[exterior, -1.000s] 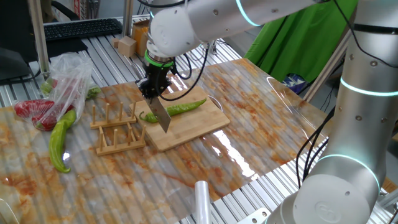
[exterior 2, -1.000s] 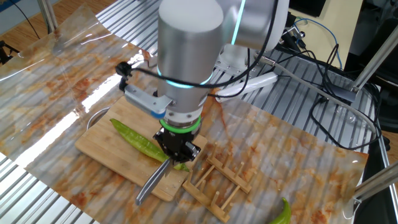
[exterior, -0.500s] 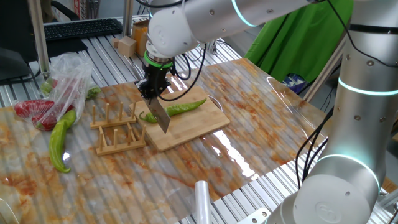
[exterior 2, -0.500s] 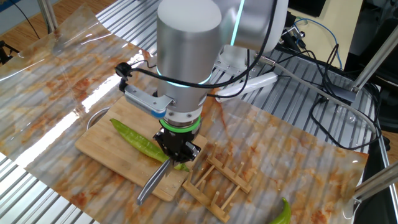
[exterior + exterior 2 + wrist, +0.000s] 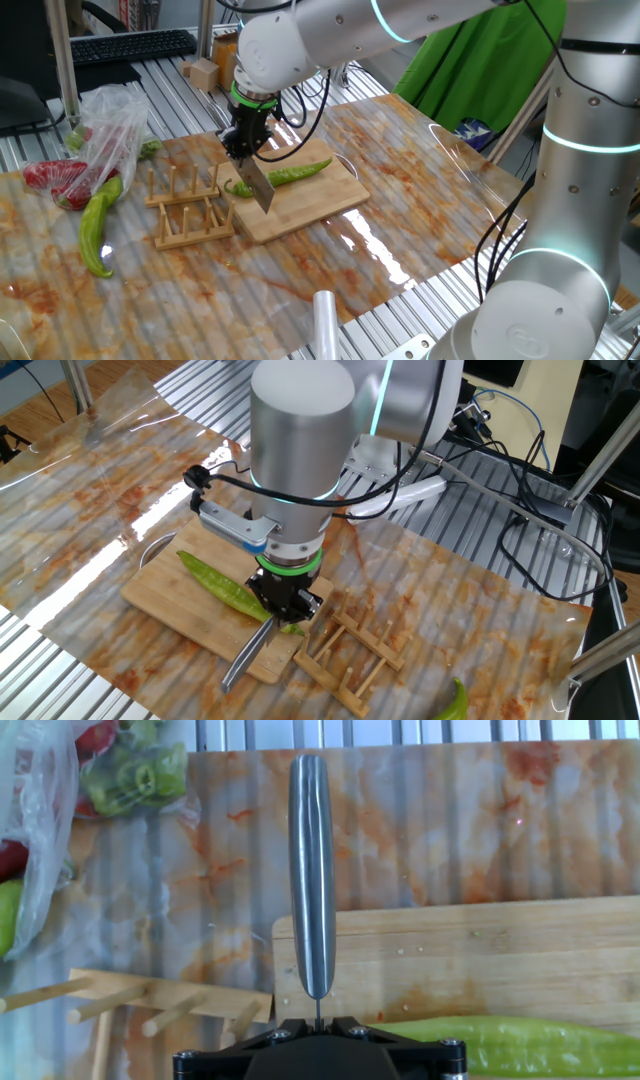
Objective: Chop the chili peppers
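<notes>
One green chili pepper (image 5: 295,172) lies lengthwise on the wooden cutting board (image 5: 320,205), its stem end toward the rack. My gripper (image 5: 246,146) is shut on the blade of a steel knife (image 5: 259,187), near its handle. The blade slants down across the chili's stem end; whether it touches is unclear. From the other side, the gripper (image 5: 286,603) stands over the chili (image 5: 222,584) and the knife (image 5: 247,653) reaches past the board (image 5: 170,595). In the hand view the knife (image 5: 312,880) points away from the gripper (image 5: 317,1020), and the chili (image 5: 520,1042) lies crosswise at the bottom.
A wooden peg rack (image 5: 190,212) stands beside the board's left end. Further left lie a paler curved pepper (image 5: 96,225) and a clear plastic bag (image 5: 105,130) holding red peppers (image 5: 55,178). Cables and metal slats surround the marbled table cover.
</notes>
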{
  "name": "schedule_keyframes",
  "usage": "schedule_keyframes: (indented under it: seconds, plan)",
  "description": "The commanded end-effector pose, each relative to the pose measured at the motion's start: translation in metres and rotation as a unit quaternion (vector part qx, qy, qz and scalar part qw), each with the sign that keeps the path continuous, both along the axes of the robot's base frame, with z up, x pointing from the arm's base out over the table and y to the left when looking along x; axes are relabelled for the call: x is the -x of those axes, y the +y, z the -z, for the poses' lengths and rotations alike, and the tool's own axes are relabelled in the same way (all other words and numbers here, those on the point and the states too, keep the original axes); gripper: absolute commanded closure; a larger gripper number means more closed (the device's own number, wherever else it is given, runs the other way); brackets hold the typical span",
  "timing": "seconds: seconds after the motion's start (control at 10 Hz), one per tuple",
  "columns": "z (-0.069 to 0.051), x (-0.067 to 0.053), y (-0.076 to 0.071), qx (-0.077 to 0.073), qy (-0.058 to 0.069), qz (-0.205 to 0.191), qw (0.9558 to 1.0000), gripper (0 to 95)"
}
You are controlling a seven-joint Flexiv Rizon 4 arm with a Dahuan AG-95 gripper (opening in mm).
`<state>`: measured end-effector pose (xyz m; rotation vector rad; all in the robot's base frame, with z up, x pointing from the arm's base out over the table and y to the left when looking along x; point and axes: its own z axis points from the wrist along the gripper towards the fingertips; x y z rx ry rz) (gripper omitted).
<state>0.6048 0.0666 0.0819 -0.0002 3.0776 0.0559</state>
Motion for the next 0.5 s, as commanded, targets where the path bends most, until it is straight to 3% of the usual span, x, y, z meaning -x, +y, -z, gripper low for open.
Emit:
schedule_keyframes:
  seconds: [0.1,0.2,0.4,0.5]
  plan:
    - [0.000,0.000,0.000,-0.001,-0.001,0.000,1.0000,95.0]
    - [0.002,0.000,0.000,0.000,-0.001,-0.001,1.0000,95.0]
    - [0.023,-0.005,0.005,0.002,-0.008,-0.002,1.0000,95.0]
    - [0.042,-0.008,0.007,0.002,-0.016,-0.001,0.9999,95.0]
